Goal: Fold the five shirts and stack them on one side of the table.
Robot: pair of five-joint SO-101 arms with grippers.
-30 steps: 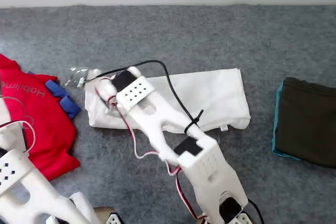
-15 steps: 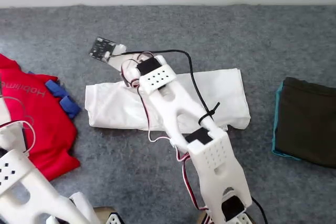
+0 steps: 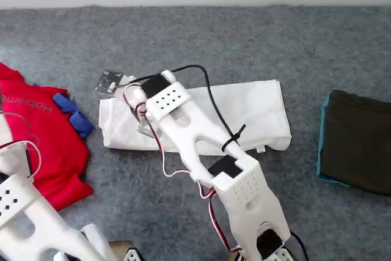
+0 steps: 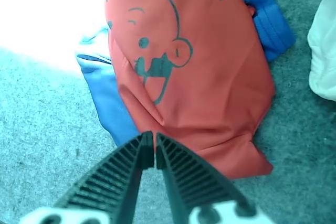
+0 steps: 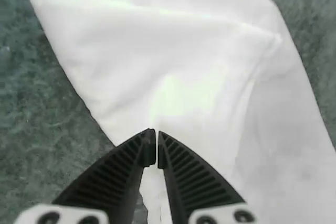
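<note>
In the high view, the red printed cotton shirt [image 3: 46, 145] runs past the left edge, so I cannot see its full outline. The blue fabric garment [image 3: 73, 114] lies mostly hidden beneath it; I see only two folds. The white plastic right arm [image 3: 201, 142] covers the middle of the white folded shirt [image 3: 263, 111]. The dark olive folded shirt with teal edging [image 3: 357, 142] is cut by the right edge. The white plastic left arm [image 3: 27, 221] is cut by the lower edge. In the left wrist view, a bright white patch [image 4: 47, 14] beside the red shirt shows no detail; I cannot identify it.
</note>
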